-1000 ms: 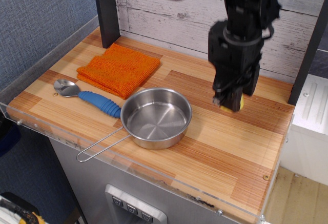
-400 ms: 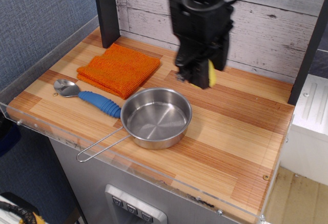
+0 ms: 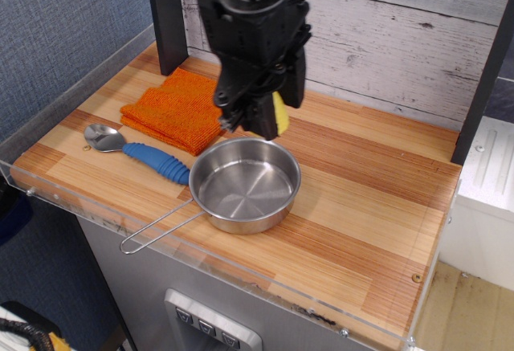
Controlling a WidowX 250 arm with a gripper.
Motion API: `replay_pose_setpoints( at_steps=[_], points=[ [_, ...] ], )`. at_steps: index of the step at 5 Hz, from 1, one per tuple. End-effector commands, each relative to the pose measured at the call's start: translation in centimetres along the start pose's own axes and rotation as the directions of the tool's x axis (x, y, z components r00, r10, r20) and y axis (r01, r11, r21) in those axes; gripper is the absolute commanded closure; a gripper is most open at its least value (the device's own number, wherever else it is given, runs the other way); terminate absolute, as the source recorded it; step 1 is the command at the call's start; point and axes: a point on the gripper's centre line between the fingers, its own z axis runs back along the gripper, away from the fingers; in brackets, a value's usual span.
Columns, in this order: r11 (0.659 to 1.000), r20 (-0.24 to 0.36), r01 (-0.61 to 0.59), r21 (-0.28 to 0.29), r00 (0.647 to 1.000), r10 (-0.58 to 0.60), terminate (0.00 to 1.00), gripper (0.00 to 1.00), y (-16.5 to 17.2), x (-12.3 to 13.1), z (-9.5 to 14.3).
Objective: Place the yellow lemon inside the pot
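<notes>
The gripper (image 3: 263, 120) is clamped on the yellow lemon (image 3: 280, 112), of which only a strip shows at the right side of the dark fingers, so the toy rides above the table for carrying. It hangs in the upper middle of the frame, over the far rim of the pot (image 3: 241, 186), whose open bowl faces up at centre to receive it. An orange cloth (image 3: 173, 106) and blue-handled spoon (image 3: 136, 150) lie to the left, apart from the drop spot
</notes>
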Motion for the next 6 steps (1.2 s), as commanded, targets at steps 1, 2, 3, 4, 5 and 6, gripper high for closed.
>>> replay_pose_setpoints(
  at_steps=[1,2,3,4,5,6],
  points=[
    [1.000,0.039,-0.007,-0.023,0.999,0.008,0.00,1.00,0.8,0.4,-0.3],
    [1.000,0.058,0.004,-0.018,0.998,-0.003,0.00,1.00,1.3,0.6,-1.4],
    [0.999,0.105,0.004,0.033,0.994,-0.007,0.00,1.00,2.6,1.7,-2.2],
    [0.998,0.119,0.012,0.063,0.993,-0.020,0.00,1.00,2.9,2.2,-2.9],
    [0.996,0.121,0.011,0.087,0.992,-0.022,0.00,1.00,2.8,2.6,-3.5],
    [0.992,0.107,0.018,0.123,0.994,-0.032,0.00,1.00,3.0,3.1,-4.9]
  ],
)
